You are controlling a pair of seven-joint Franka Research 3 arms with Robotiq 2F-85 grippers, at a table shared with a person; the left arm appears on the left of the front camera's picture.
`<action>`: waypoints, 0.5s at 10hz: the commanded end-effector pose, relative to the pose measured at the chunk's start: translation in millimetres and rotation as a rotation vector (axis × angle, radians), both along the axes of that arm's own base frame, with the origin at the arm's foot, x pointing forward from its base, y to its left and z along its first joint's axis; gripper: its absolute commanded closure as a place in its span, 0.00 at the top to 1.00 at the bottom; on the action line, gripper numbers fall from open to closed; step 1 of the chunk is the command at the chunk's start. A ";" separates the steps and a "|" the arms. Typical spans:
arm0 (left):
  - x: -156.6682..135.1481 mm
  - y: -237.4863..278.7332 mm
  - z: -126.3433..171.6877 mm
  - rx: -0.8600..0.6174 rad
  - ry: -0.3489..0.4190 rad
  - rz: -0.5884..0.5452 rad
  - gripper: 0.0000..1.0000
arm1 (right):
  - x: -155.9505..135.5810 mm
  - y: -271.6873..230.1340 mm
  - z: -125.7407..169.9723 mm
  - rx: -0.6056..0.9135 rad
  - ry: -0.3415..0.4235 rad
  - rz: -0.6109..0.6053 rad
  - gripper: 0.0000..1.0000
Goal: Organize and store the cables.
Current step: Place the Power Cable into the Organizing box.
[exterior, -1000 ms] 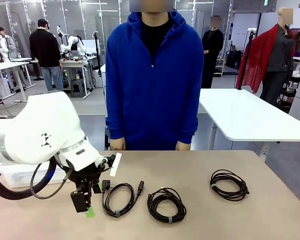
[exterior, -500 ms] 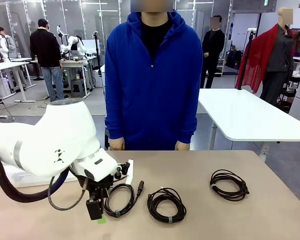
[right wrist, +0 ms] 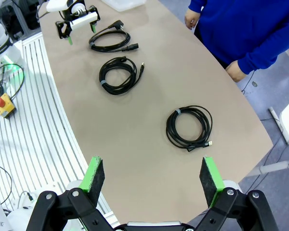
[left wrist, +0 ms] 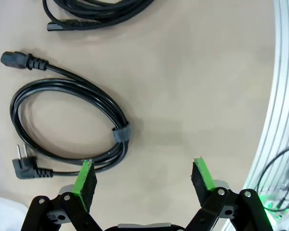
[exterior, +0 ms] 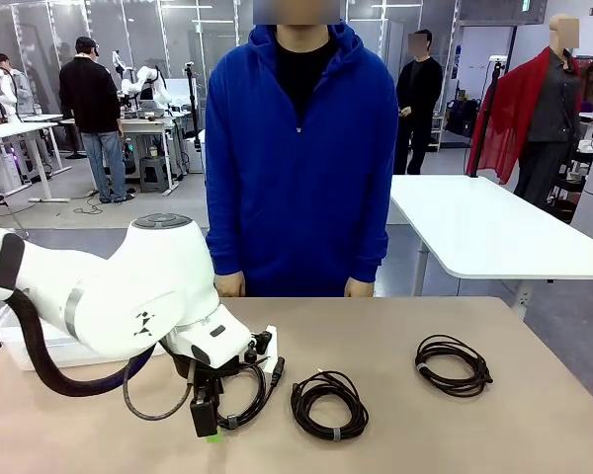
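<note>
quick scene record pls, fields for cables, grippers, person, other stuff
cables: three black coils on the table: left cable, middle cable, right cable
left gripper: open, low over the left cable, nothing held
right gripper: open, high above the table, empty
person: standing at the far edge, hands down
bin: white bin at the table's left end

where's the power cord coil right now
Front view: the power cord coil lies on the left side of the table, just under the left end effector, with the middle coil next to it on the right.
</note>
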State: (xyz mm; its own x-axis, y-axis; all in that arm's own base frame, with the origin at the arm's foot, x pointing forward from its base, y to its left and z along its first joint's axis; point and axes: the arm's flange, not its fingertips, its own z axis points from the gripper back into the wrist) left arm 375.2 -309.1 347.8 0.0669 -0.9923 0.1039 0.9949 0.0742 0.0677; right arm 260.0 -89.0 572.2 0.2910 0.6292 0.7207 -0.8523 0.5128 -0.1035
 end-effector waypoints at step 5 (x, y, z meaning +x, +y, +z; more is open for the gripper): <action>32.0 -12.7 -25.8 -0.018 0.022 0.001 1.00 | -1.2 0.1 0.5 -0.002 -0.003 0.001 1.00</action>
State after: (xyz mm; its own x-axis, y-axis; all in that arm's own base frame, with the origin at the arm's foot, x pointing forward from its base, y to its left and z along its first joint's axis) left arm 399.6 -317.0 323.3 0.0867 -0.9907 0.1046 0.9955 0.0901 0.0283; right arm 260.0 -89.0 572.2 0.2910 0.6292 0.7207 -0.8523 0.5128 -0.1036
